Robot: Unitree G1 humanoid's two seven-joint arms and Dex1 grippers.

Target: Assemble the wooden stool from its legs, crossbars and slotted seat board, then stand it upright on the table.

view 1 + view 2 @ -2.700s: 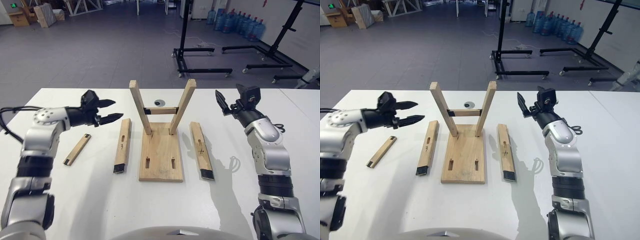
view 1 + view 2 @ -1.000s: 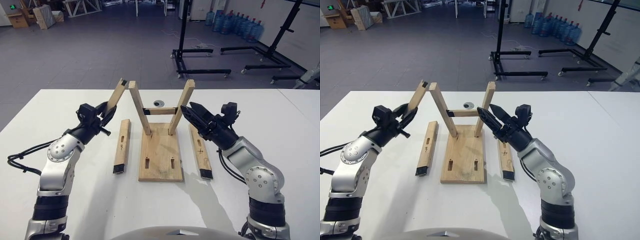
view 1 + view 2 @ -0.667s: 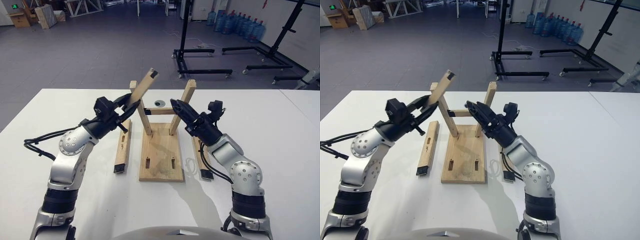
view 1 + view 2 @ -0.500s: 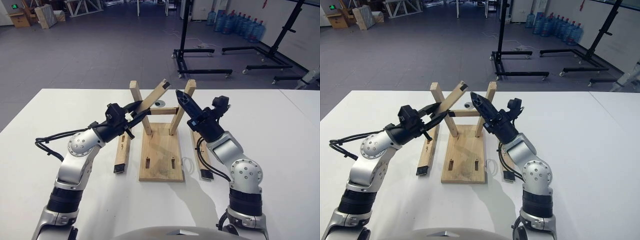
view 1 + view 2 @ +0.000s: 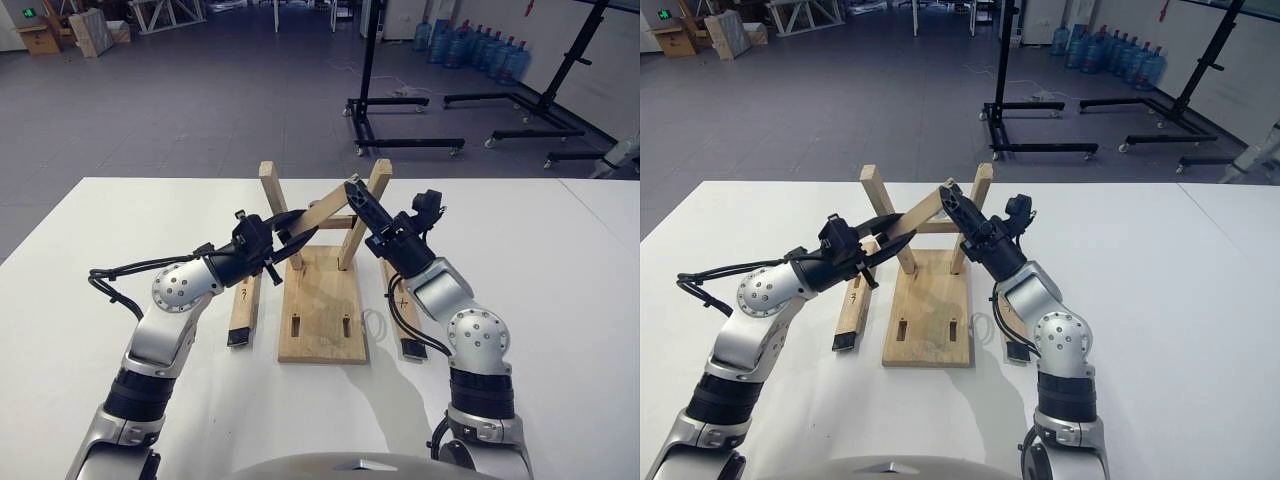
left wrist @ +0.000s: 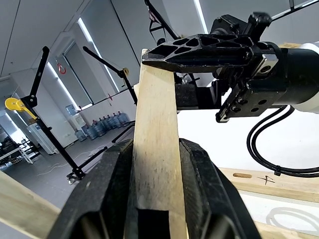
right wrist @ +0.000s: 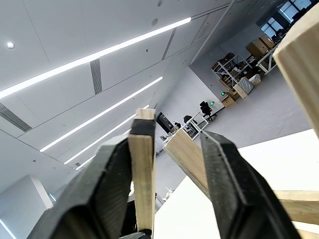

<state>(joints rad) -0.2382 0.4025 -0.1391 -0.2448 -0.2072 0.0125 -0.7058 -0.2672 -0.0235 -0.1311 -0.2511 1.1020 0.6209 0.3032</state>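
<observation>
The left hand [image 5: 298, 228] is clamped on a crossbar [image 5: 325, 206], held tilted above the seat board [image 5: 320, 305], its upper tip flanked by the spread fingers of the right hand [image 5: 352, 190]. The board is laid flat on the tabletop [image 5: 560, 300] with two legs [image 5: 270, 192] stood in it.

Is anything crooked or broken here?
Nothing looks broken. One stick hangs slanted in the air in front of the two standing legs. The left gripper clamps its lower end, and its upper end sits between the open fingers of the right gripper. It is not fitted into anything yet.
</observation>
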